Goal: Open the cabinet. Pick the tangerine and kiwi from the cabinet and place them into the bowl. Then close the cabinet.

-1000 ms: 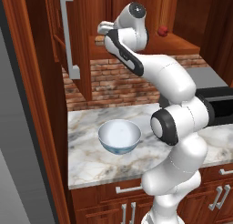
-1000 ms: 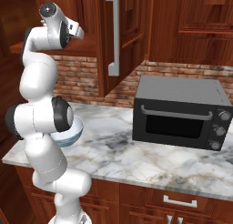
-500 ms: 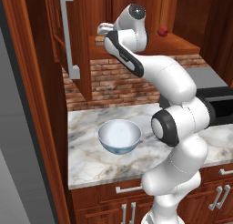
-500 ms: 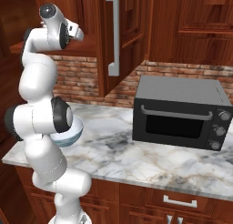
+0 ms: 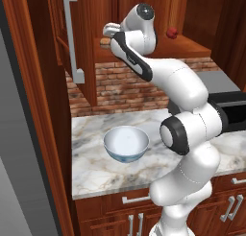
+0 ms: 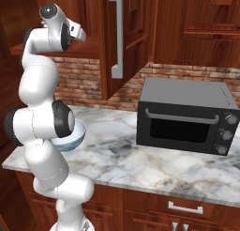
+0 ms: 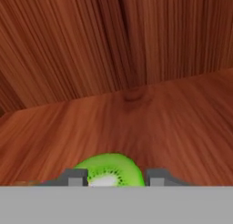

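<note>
The cabinet [image 5: 81,43] is found open, its door swung outward with the long silver handle [image 5: 71,33] facing the room. The arm is extended up into the cabinet, the hand resting at shelf level. In the hand view the gripper [image 7: 109,178] is seen low over the wooden shelf [image 7: 173,123], with the kiwi [image 7: 109,170] beyond the two fingertips [image 7: 75,177], partly behind the left one. The jaws are open and not closed on the fruit. A small red fruit [image 5: 171,32] is noted further along the shelf. The bowl [image 5: 126,143] stands on the marble counter [image 5: 91,168] below. A microwave [image 6: 187,115] sits to the right.
</note>
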Robot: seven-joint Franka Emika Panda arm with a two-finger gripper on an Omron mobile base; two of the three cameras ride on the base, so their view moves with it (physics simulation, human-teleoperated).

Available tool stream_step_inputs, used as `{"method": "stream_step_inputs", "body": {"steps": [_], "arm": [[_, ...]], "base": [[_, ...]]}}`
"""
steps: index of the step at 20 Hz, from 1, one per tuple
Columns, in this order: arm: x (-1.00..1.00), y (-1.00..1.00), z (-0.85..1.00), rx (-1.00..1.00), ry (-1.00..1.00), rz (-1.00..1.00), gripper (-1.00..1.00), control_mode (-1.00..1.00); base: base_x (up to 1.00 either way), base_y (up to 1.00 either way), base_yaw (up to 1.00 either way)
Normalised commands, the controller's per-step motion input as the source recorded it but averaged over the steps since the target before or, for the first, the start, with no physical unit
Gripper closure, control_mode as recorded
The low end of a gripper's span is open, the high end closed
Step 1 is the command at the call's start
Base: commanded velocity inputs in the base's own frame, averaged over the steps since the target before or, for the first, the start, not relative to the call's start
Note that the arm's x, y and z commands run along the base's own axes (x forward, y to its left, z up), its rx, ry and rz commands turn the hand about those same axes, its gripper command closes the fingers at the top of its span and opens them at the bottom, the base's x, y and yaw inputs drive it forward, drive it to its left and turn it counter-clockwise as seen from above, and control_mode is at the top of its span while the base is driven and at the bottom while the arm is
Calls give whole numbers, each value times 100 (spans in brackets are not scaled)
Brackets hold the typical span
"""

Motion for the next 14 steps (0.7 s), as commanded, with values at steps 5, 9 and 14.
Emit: {"method": "stream_step_inputs", "body": {"steps": [5,9,14], "arm": [[0,0,0,0,0,0,100,-100],[0,0,0,0,0,0,100,-100],[0,0,0,0,0,0,-100,-100]], "base": [[0,0,0],[0,0,0],[0,0,0]]}}
